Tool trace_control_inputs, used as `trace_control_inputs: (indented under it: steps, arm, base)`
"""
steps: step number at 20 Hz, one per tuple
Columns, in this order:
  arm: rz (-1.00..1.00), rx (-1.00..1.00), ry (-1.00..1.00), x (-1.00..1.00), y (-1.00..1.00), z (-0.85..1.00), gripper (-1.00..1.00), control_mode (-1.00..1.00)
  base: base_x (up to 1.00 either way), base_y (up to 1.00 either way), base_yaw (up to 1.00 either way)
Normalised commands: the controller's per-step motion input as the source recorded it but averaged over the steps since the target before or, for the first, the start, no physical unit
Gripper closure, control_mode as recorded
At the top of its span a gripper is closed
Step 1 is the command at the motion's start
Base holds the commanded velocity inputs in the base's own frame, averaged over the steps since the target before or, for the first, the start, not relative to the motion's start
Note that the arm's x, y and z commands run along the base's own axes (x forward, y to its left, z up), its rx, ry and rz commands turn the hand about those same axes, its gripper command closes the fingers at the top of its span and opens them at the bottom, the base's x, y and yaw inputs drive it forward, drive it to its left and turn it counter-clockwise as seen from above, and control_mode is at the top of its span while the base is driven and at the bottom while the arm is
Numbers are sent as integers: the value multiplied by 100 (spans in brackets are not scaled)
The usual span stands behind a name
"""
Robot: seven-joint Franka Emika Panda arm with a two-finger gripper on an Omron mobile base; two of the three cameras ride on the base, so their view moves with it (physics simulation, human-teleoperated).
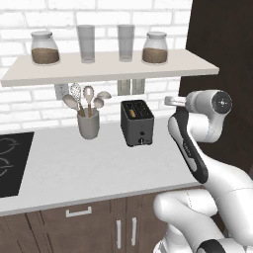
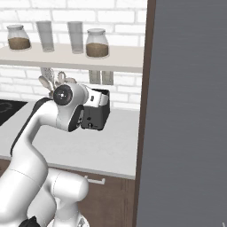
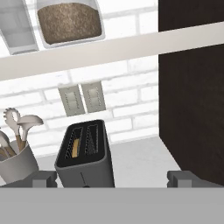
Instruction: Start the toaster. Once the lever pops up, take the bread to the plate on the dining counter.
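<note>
**Jaws wide, hovering short of toaster**

Toaster (image 1: 137, 122) upright on the pale worktop (image 1: 74, 168), near the brick back wall, below the twin wall outlets (image 3: 82, 99). Dark grey, boxy, two slots on top, small knob low on the front face. Bread (image 3: 76, 148) seen from the hand view as a golden-brown edge down inside the left slot; right slot dark, contents not discernible. Lever position not readable.

Utensil cup (image 1: 89, 123) just left of the toaster, apart from it, holding spoons and a whisk. Black cooktop (image 1: 12, 160) at the far left of the worktop, well apart.

Shelf (image 1: 106, 66) above, carrying two lidded jars of brown grains at the ends and two clear glasses between them. Tall dark cabinet panel (image 1: 222, 49) at the right end of the worktop.

Gripper (image 3: 111, 178) raised above worktop level, to the right of the toaster in the left base view, pointed toward it. Jaws spread fully wide, nothing between them; fingertips (image 3: 43, 178) dark, low in the hand view, one either side of the toaster's body, not touching it. In the right base view, hand partly covering the toaster's left side.
</note>
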Motion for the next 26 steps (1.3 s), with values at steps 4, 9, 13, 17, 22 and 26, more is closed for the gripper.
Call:
trace_control_inputs:
  steps: [4, 9, 13, 17, 22, 26]
  arm:
    - [0, 0, 0, 0, 0, 0, -100, -100]
    - [0, 0, 0, 0, 0, 0, -100, -100]
    - [0, 0, 0, 0, 0, 0, -100, -100]
    - [0, 0, 0, 0, 0, 0, -100, -100]
    - [0, 0, 0, 0, 0, 0, -100, -100]
    - [0, 0, 0, 0, 0, 0, -100, -100]
  base:
    - [0, 0, 0]
    - [0, 0, 0]
    - [0, 0, 0]
    - [0, 0, 0]
    - [0, 0, 0]
    - [0, 0, 0]
